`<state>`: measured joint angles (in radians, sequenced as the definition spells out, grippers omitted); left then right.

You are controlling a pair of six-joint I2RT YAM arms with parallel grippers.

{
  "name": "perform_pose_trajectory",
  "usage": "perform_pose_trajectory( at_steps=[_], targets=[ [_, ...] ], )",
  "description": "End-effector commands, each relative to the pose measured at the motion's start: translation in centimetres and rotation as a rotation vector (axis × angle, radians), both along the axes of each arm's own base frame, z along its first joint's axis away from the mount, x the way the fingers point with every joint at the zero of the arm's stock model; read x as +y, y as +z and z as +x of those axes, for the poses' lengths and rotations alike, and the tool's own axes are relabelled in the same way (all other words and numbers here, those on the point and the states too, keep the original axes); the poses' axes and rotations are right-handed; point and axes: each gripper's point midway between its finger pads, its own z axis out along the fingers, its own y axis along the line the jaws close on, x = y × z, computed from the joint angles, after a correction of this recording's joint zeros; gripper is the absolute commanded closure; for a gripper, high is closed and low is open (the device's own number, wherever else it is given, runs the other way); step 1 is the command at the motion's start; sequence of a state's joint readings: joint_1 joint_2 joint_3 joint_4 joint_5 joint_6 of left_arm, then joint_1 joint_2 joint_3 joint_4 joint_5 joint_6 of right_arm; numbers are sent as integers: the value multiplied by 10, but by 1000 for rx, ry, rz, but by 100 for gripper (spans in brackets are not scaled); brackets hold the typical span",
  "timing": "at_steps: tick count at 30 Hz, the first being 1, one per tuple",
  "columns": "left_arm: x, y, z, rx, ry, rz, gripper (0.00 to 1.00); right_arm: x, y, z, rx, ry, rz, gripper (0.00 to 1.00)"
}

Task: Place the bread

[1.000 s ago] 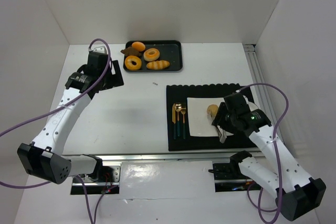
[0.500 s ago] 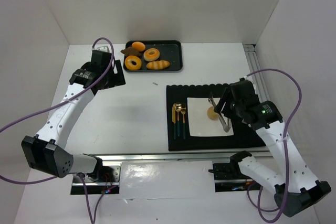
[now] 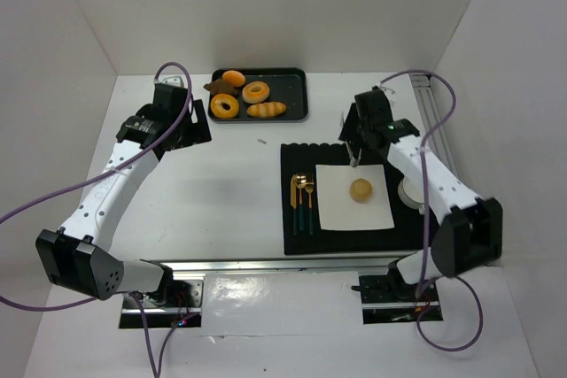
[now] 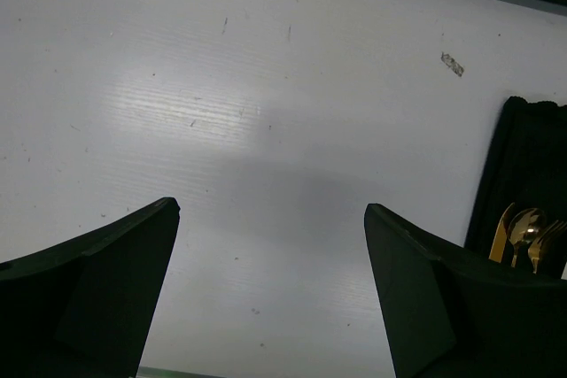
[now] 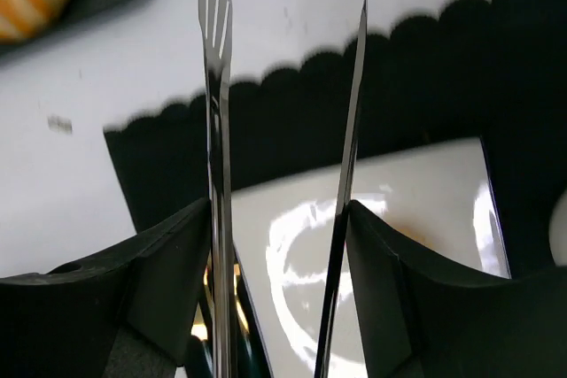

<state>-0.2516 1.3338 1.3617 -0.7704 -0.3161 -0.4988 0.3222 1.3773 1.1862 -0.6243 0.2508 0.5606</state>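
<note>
The bread [image 3: 361, 189], a small round tan bun, lies alone in the middle of the white square plate [image 3: 337, 210] on the black placemat [image 3: 297, 158]. My right gripper [image 3: 356, 141] is above the mat's far edge, behind the plate, shut on metal tongs [image 3: 353, 160]. In the right wrist view the tongs' two arms [image 5: 215, 86] stand apart and empty over the mat [image 5: 292, 121] and plate [image 5: 399, 219]; part of the bread shows there, blurred, beside the right finger. My left gripper [image 3: 190, 126] is open and empty over bare table [image 4: 266, 130], left of the tray.
A black tray [image 3: 297, 95] at the back holds an orange bun [image 3: 234, 78], two ring doughnuts [image 3: 255, 92], a ridged loaf [image 3: 266, 110] and a brown piece. Gold cutlery [image 3: 304, 201] lies left of the plate. A white cup [image 3: 413, 193] stands right of it. A metal rail [image 3: 434, 121] runs along the right.
My right gripper has let the bread go onto the plate, lifted the tongs off it and swung back to the mat's far edge. The left arm shifted slightly earlier, then stayed.
</note>
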Motion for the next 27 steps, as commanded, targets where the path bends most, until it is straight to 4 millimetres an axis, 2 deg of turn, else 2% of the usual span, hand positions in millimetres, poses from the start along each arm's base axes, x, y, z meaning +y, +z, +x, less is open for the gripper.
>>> perform_pose_trajectory(
  at_steps=[1,2,4,5,6,7,8,9,10,11,13,15,17,18,19,20,22,24,25,27],
  targets=[
    [7,6,6,-33,21,28,1,-5,52,87,-281,-39,-15,33],
    [12,7,6,-38,40,47,1,-3,39,109,-261,-40,-31,33],
    [16,4,5,-31,47,73,1,2,31,133,-275,-22,-52,33],
    [16,1,6,-22,47,75,1,5,6,146,-242,-20,-62,33],
    [18,1,6,-24,53,81,1,3,10,162,-283,-26,-62,33],
    [18,-7,6,-2,52,88,1,5,3,170,-286,-26,-61,33],
    [18,-7,6,-1,52,88,1,-3,-23,179,-257,-50,-81,33],
    [17,-10,7,7,52,90,1,0,-20,193,-293,-53,-71,33],
    [18,-14,8,19,45,100,1,-2,-28,198,-283,-66,-85,33],
    [18,-14,8,19,45,100,1,-3,-52,204,-250,-70,-111,33],
    [17,-17,9,28,45,102,1,4,-62,213,-242,-60,-113,30],
    [16,-20,10,40,31,105,1,14,-82,220,-224,-16,-97,20],
    [24,-18,10,35,53,145,1,16,-78,227,-220,-15,-98,3],
    [28,-14,12,22,70,160,1,10,-81,229,-205,-42,-127,0],
    [33,-15,13,26,92,187,1,7,-65,231,-198,-66,-136,0],
    [33,-15,13,26,92,187,1,4,-58,231,-195,-79,-149,0],
    [33,-11,14,15,93,184,1,-8,-27,230,-219,-136,-178,0],
    [30,-6,16,2,95,165,1,-16,0,221,-219,-162,-200,0],
    [27,-4,18,-5,85,151,1,-22,24,214,-242,-185,-210,0],
    [22,-1,19,-12,73,122,1,-29,31,196,-212,-191,-230,0]
  ],
)
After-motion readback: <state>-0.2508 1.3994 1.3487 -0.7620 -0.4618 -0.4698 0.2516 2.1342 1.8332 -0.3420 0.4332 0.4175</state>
